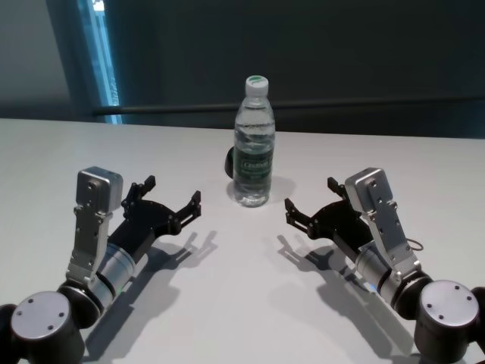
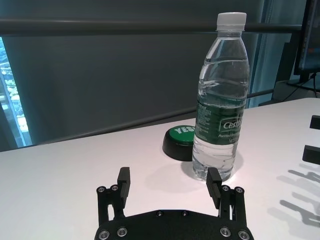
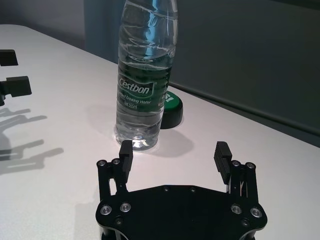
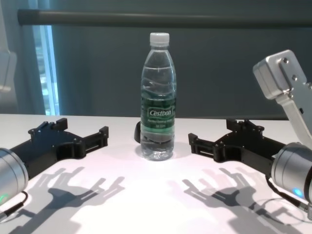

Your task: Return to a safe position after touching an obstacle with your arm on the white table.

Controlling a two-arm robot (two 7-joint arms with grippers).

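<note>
The obstacle, a tall clear water bottle (image 1: 252,144) with a white cap and dark green label, stands upright at the middle of the white table (image 1: 242,288). My left gripper (image 1: 173,191) lies low over the table to the bottle's left, open and holding nothing. On the other side my right gripper (image 1: 311,195) mirrors it, also open and empty. Neither touches the bottle. In the chest view the bottle (image 4: 158,97) rises between the left gripper (image 4: 83,127) and right gripper (image 4: 212,132). The left wrist view shows the bottle (image 2: 220,100) beyond the left gripper (image 2: 169,177).
A low black round button with a green top (image 2: 179,141) sits directly behind the bottle, partly hidden by it in the head view. A dark horizontal rail (image 1: 341,110) and a dark wall run along the table's far edge.
</note>
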